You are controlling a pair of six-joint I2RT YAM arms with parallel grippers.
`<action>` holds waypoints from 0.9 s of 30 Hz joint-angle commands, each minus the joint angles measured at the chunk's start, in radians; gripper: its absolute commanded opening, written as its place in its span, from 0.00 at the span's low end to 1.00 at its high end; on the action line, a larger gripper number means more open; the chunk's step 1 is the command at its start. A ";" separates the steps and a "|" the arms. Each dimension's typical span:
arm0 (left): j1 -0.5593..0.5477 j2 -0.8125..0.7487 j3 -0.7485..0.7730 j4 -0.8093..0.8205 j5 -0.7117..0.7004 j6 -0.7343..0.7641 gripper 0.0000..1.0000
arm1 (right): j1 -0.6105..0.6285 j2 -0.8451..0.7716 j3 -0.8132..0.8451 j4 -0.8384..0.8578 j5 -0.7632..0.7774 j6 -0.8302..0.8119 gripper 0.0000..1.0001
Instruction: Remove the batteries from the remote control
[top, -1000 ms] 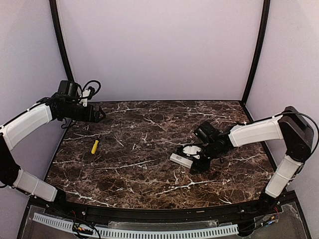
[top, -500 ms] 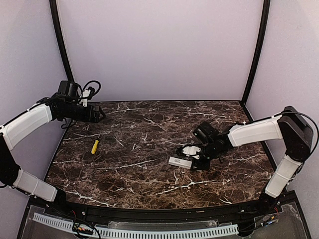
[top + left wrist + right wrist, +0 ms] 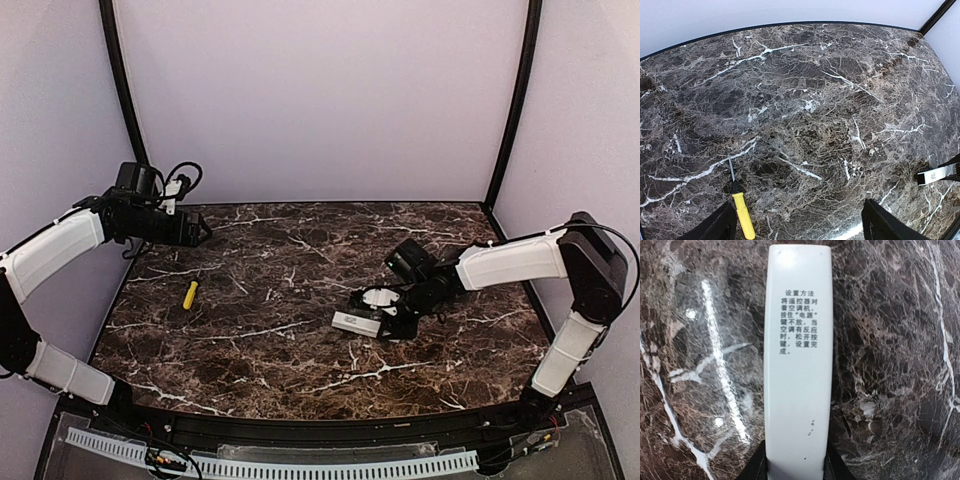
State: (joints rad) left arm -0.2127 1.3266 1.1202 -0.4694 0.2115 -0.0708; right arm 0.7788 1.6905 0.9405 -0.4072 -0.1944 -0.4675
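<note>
The remote control (image 3: 356, 322) is a slim white bar, low over the table right of centre. In the right wrist view (image 3: 797, 365) its smooth face with dark printed text is towards the camera. My right gripper (image 3: 386, 324) is shut on its near end, with dark fingers (image 3: 756, 469) at both sides (image 3: 796, 471). The remote's tip also shows at the right edge of the left wrist view (image 3: 935, 174). No batteries or recess are in view. My left gripper (image 3: 203, 231) is open and empty, held above the table's back left (image 3: 800, 231).
A yellow-handled screwdriver (image 3: 189, 293) lies on the dark marble table (image 3: 280, 350) at the left, below my left gripper (image 3: 742, 212). Black frame posts (image 3: 514, 100) stand at the back corners, with pale walls behind.
My right gripper has carried the remote a little to the left. The left arm and the screwdriver have not moved.
</note>
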 commanded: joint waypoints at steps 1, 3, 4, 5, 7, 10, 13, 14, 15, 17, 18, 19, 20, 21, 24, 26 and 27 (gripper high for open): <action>-0.008 -0.041 -0.023 -0.014 0.059 0.013 0.87 | 0.004 -0.044 0.055 0.020 -0.141 0.024 0.07; -0.012 -0.051 -0.029 -0.004 0.092 0.020 0.87 | 0.000 -0.054 0.066 0.024 -0.191 0.027 0.06; -0.016 -0.055 -0.033 -0.001 0.105 0.021 0.87 | -0.002 -0.058 0.073 0.023 -0.210 0.029 0.06; -0.018 -0.062 -0.035 0.007 0.127 0.025 0.87 | -0.003 -0.061 0.078 0.022 -0.224 0.030 0.05; -0.027 -0.072 -0.043 0.018 0.158 0.032 0.87 | -0.007 -0.069 0.086 0.021 -0.254 0.031 0.03; -0.049 -0.081 -0.050 0.028 0.200 0.042 0.87 | -0.011 -0.087 0.089 0.022 -0.300 0.020 0.02; -0.069 -0.092 -0.059 0.049 0.277 0.053 0.86 | -0.014 -0.107 0.086 0.027 -0.347 0.006 0.01; -0.079 -0.095 -0.065 0.054 0.293 0.055 0.85 | -0.015 -0.114 0.086 0.027 -0.364 0.001 0.01; -0.083 -0.100 -0.070 0.062 0.318 0.059 0.85 | -0.016 -0.120 0.087 0.027 -0.380 -0.001 0.00; -0.099 -0.105 -0.075 0.072 0.347 0.064 0.85 | -0.018 -0.132 0.087 0.030 -0.411 -0.009 0.00; -0.101 -0.109 -0.077 0.076 0.365 0.064 0.85 | -0.019 -0.136 0.088 0.031 -0.417 -0.011 0.00; -0.104 -0.110 -0.080 0.080 0.374 0.065 0.85 | -0.019 -0.140 0.089 0.035 -0.421 -0.013 0.00; -0.104 -0.115 -0.081 0.086 0.389 0.065 0.85 | -0.021 -0.143 0.090 0.039 -0.423 -0.016 0.00; -0.105 -0.117 -0.085 0.090 0.396 0.065 0.85 | -0.021 -0.147 0.091 0.041 -0.424 -0.016 0.00; -0.105 -0.138 -0.099 0.121 0.433 0.062 0.85 | -0.024 -0.154 0.095 0.055 -0.424 -0.004 0.00; -0.105 -0.150 -0.115 0.145 0.460 0.056 0.86 | -0.027 -0.160 0.098 0.069 -0.435 0.005 0.00; -0.106 -0.153 -0.124 0.152 0.471 0.055 0.86 | -0.028 -0.165 0.097 0.081 -0.438 0.010 0.00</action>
State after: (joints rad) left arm -0.3145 1.2198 1.0328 -0.3710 0.5964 -0.0216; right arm 0.7635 1.5604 1.0058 -0.3878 -0.5884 -0.4698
